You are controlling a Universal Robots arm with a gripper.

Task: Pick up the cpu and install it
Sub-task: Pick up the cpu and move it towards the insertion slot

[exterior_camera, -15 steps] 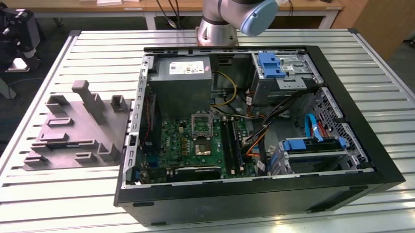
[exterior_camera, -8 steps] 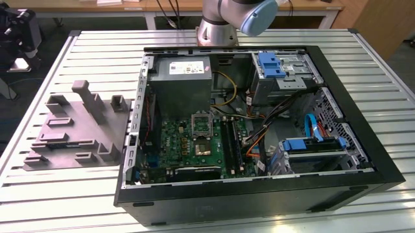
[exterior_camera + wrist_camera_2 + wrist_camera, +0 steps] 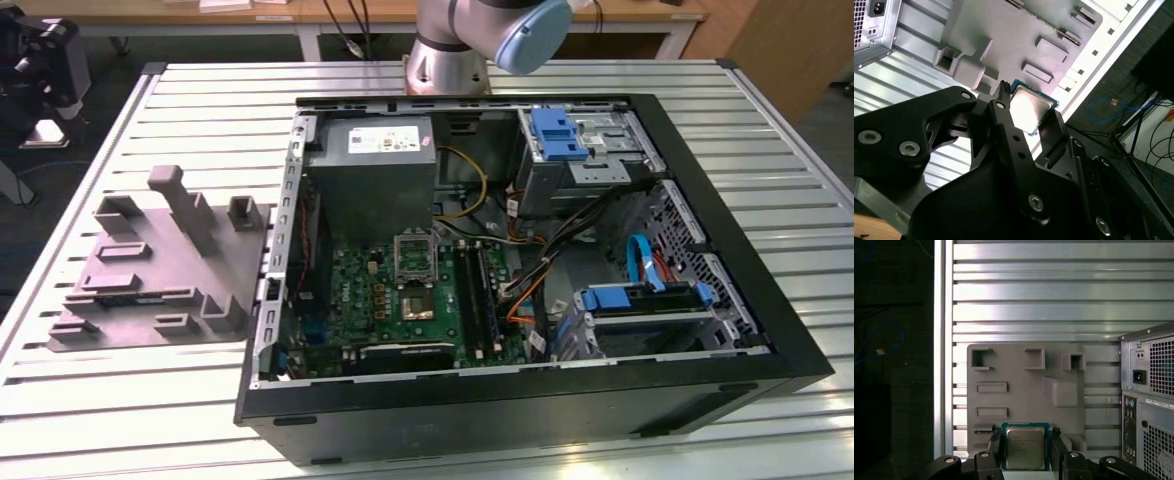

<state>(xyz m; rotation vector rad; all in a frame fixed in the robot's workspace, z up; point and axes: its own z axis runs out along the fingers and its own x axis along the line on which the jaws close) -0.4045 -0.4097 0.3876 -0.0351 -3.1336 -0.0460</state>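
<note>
Cpu (image 3: 1025,450) hangs in the air, pinched between the two black fingers (image 3: 995,446) of the gripper (image 3: 1025,436). The jaws stand just the chip's width apart and press on two opposite edges, and the silvery top faces both wrist cameras. Well below the gripper lies the grey tray (image 3: 1024,395), flat on the slatted table (image 3: 1054,295). Its upright blocks and shallow pockets point up toward the cpu, which is apart from all of them. Out past one finger, beyond the table's edge, is dark floor (image 3: 894,405). Out past the other finger, also far below, stands the open case (image 3: 787,350), just beside the tray; the first wrist view shows its rear panel with vents and a power inlet. From the exterior view's left to the exterior view's right come the tray, then the case's side wall. Inside the case are the power supply (image 3: 374,170) and the motherboard (image 3: 374,300) nearer that camera, with the socket (image 3: 418,300) in the board's middle. Further right are a tangle of cables (image 3: 574,230) and the drive bays (image 3: 601,170) with blue clips. The side wall stands between the tray and the socket. The arm (image 3: 454,50) shows at the far left edge of the exterior view, and the gripper points straight down over the tray.
</note>
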